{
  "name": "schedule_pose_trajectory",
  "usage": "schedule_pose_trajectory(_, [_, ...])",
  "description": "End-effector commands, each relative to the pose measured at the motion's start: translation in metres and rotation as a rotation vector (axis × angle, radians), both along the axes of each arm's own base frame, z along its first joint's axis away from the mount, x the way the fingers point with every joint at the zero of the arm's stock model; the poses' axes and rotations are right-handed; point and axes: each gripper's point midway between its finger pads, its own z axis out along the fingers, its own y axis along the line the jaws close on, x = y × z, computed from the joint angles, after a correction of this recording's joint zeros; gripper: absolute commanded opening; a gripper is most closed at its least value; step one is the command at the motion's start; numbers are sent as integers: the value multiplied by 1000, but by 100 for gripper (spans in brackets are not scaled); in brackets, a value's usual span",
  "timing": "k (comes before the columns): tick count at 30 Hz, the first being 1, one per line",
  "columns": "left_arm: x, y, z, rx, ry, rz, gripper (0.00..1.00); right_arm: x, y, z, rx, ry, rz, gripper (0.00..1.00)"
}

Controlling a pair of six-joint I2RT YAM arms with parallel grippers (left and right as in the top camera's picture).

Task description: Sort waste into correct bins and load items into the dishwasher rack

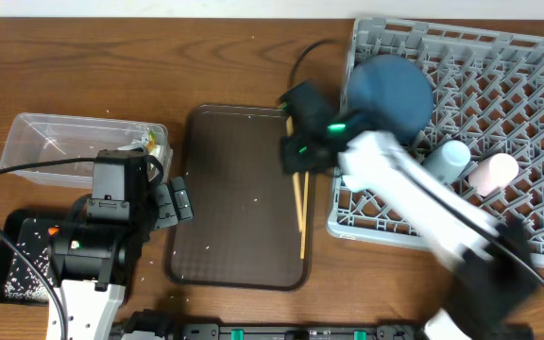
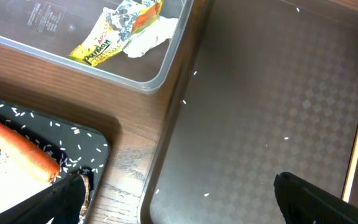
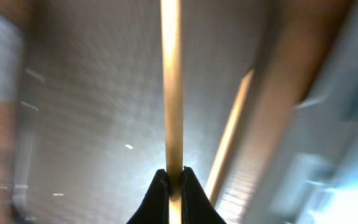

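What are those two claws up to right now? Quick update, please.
Right gripper shut on one chopstick, over the brown tray. Left gripper open, empty, at the tray's left edge. Second chopstick lies on the tray. Nothing seen blocking the rack.

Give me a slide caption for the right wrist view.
Right claw shut on one thin wooden chopstick, its twin lying alongside on the dark brown serving tray.
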Motion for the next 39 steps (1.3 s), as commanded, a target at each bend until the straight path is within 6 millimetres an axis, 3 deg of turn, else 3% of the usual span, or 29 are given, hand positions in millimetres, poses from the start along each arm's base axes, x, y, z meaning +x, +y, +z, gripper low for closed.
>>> schedule_pose_trajectory(1, [3,2,6,-1,-17,13,98,17,-54,53,-13,-149,-57,1])
schedule_pose_trajectory(5, [3,2,6,-1,-17,13,98,26,-133,78,-78,-205,-176,1])
schedule_pose_trajectory(9, [3,2,6,-1,-17,13,98,25,-188,75,-139,-180,-207,1])
schedule_pose_trajectory(14, [3,2,6,-1,-17,13,98,29,-235,58,-177,-119,-251,1])
schedule_pose_trajectory(18, [3,2,6,-1,-17,13,98,34,-260,44,-219,-86,-275,1])
schedule_pose_trajectory(25, [3,2,6,-1,-17,13,98,40,-345,38,-410,-94,-449,1])
schedule_pose_trajectory(29, [3,2,6,-1,-17,13,98,38,-385,37,-436,-105,-493,1])
schedule_pose_trajectory(35, [3,2,6,-1,-17,13,98,34,-418,38,-418,-135,-450,1])
schedule_pose_trajectory(39, [3,2,6,-1,-17,13,98,35,-416,38,-374,-145,-441,1])
